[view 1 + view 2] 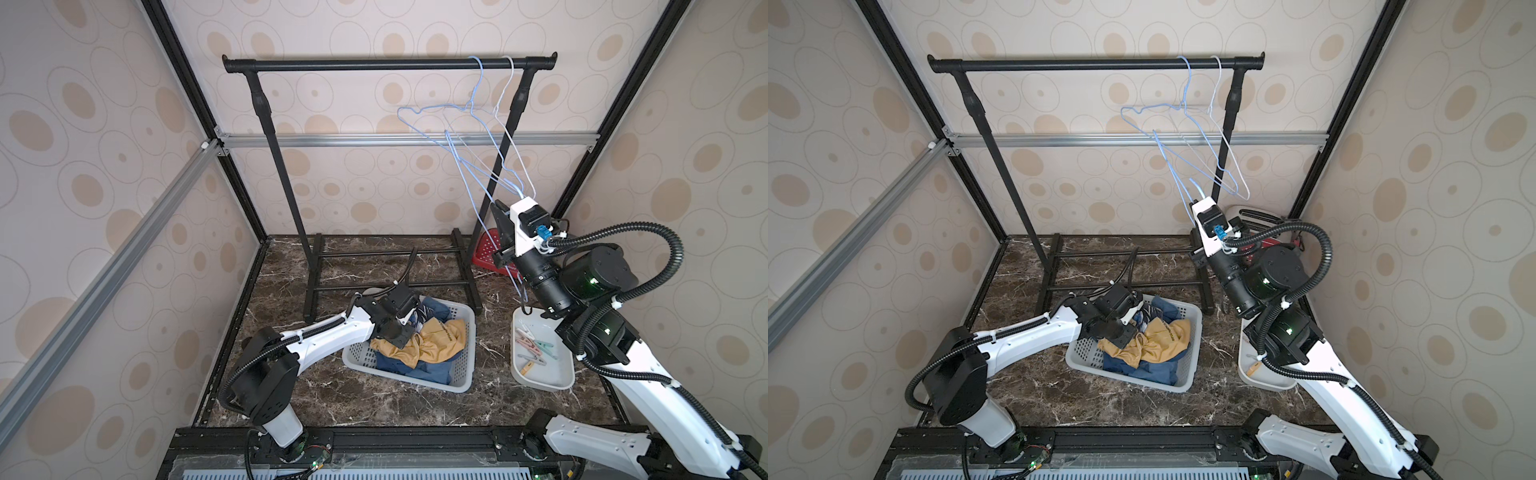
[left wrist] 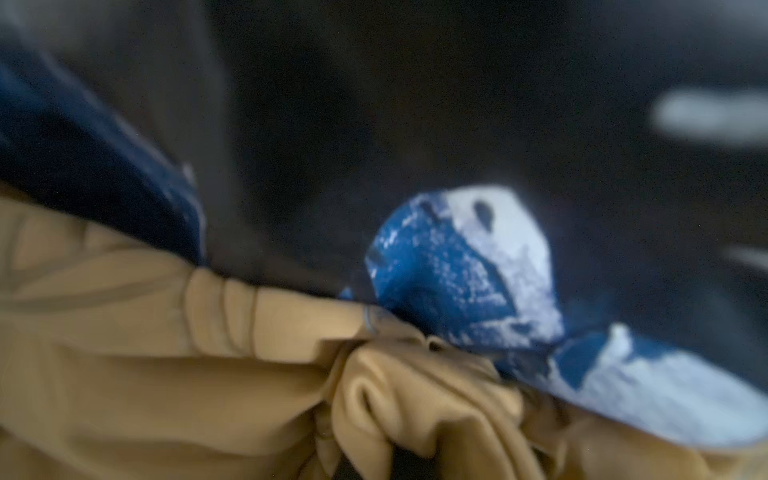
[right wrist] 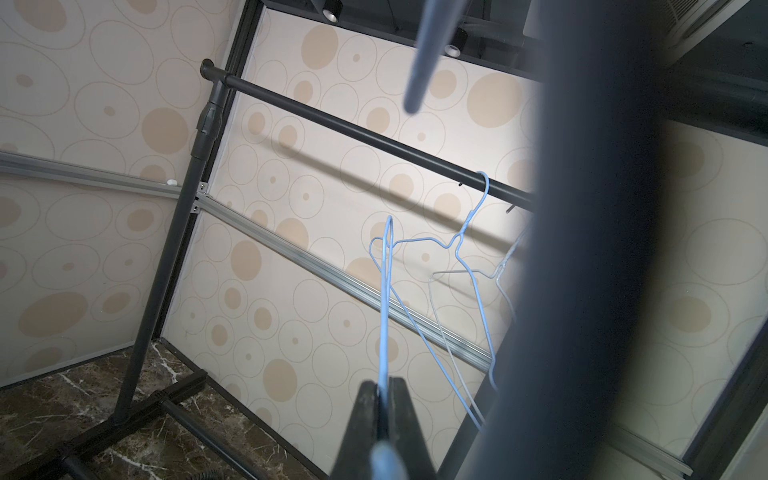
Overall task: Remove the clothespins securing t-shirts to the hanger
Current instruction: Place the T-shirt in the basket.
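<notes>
Though blurred at wrist, left pincer (image 1: 400, 341) sunk among t-shirts (image 1: 436, 345) in basket (image 1: 361, 357), closed, hold unclear. Right pincer (image 3: 384, 395) clamped on blue hanger (image 3: 385, 316). Clothespins (image 1: 1253, 368) mostly behind right arm (image 1: 1287, 332).

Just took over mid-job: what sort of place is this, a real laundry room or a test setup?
Probably a lab test cell staged as a laundry corner: wallpapered panels on a metal frame, a clothes rack with bare wire hangers, and a basket of shirts.

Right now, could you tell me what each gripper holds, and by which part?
The right gripper is shut on a blue wire hanger, partway along its frame. The left gripper is shut among the t-shirts; a hold cannot be told.
</notes>
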`<state>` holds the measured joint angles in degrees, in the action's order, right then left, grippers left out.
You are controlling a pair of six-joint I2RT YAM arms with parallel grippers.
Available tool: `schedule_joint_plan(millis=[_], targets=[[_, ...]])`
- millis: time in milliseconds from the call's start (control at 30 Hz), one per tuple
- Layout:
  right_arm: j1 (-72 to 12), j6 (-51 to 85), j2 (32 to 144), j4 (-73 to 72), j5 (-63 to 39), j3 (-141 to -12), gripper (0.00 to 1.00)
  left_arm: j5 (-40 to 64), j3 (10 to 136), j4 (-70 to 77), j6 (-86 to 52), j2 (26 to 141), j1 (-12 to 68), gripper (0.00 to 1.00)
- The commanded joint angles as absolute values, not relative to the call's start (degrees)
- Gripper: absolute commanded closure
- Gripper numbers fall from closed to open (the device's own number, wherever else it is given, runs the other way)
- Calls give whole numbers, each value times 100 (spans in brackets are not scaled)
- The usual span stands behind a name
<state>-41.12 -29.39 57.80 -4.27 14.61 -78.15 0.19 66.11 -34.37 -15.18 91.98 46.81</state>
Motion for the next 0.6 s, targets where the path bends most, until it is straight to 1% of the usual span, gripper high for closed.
schedule_joint_plan(millis=[0,33,67,100,133,167,200,267,400,500,567], targets=[[-4094,-2933,5586,-422,1522,-7731,100,-6,6364,-3681,-1474,8958,4684,100],[-4089,-2920,5569,-327,1527,-7722,100,60,6367,-3472,-1410,8879,4679,97],[-4093,-2883,5556,-222,1526,-7685,100,91,6406,-3434,-1337,8778,4680,72],[-4095,-2794,5514,-122,1534,-7625,100,58,6445,-3420,-1261,8672,4680,42],[-4096,-2675,5456,-44,1531,-7545,100,-9,6475,-3428,-1217,8558,4682,30],[-4096,-2548,5364,41,1504,-7435,100,-57,6502,-3435,-1127,8427,4684,24],[-4096,-2375,5252,162,1478,-7307,100,-92,6512,-3431,-991,8270,4685,22],[-4095,-2036,5056,428,1473,-7058,100,-174,6504,-3445,-714,7936,4685,19],[-4103,-1351,4709,1116,1263,-6625,100,-557,6388,-3309,214,7082,4693,19],[-4104,-891,4540,1553,1229,-6418,100,-746,6084,-2625,1392,6358,4703,21],[-4112,-634,4470,1657,1255,-6266,100,-540,5836,-1971,2402,5953,4702,22]])
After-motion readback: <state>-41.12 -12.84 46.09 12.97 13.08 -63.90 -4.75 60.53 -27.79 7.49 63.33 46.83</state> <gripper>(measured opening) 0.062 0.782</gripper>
